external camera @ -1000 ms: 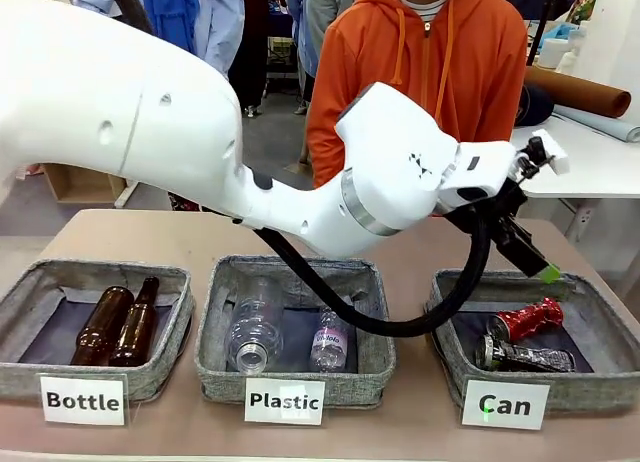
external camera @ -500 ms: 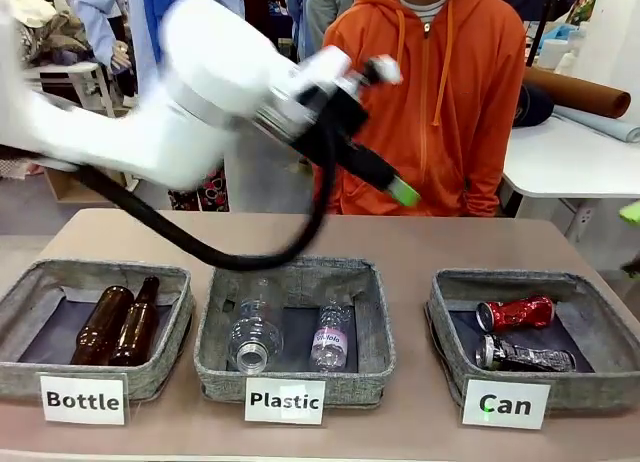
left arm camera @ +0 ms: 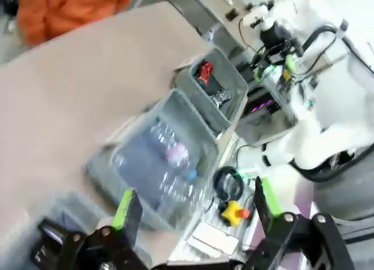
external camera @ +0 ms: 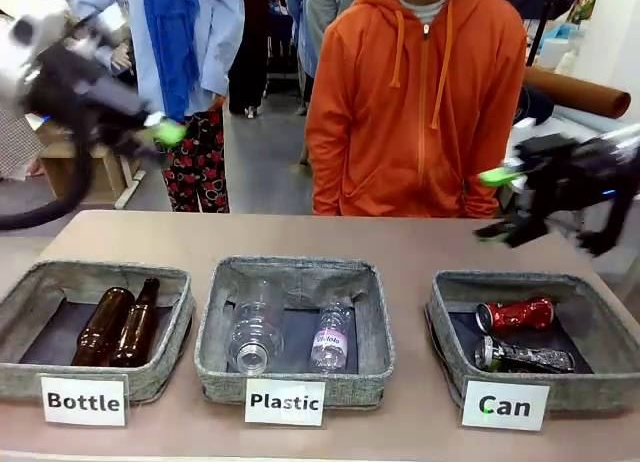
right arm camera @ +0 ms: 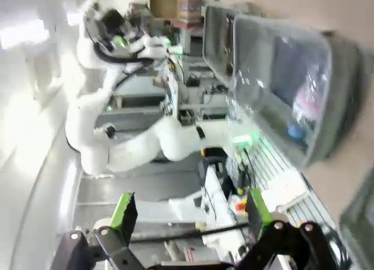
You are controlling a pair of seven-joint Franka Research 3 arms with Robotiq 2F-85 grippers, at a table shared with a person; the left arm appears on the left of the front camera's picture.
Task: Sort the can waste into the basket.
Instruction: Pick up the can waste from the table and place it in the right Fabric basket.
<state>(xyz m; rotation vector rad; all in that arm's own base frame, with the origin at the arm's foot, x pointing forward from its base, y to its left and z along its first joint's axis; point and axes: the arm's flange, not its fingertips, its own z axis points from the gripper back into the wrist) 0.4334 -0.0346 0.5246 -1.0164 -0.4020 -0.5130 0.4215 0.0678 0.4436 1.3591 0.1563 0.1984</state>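
Note:
Two cans lie in the grey basket (external camera: pixel 592 390) labelled "Can" at the table's right: a shiny red can (external camera: pixel 515 313) at the back and a dark can (external camera: pixel 526 357) with a silver top in front of it. The left wrist view shows the red can (left arm camera: pixel 204 72) and the dark can (left arm camera: pixel 222 98) far off. My left gripper (external camera: pixel 160 132) is blurred, high at the far left, away from the table, and its jaws (left arm camera: pixel 196 203) stand open and empty. My right gripper (external camera: pixel 492 204) hovers open above the basket's back left corner, and its fingers (right arm camera: pixel 124 210) hold nothing.
The middle basket (external camera: pixel 215 367) labelled "Plastic" holds clear bottles. The left basket (external camera: pixel 160 377) labelled "Bottle" holds two brown bottles. A person in an orange hoodie (external camera: pixel 415 112) stands at the far edge. Bare tabletop runs behind the baskets.
My left arm has swung from over the Can basket up and away to the far left. The red can has dropped flat into the basket. My right arm has come in from the right.

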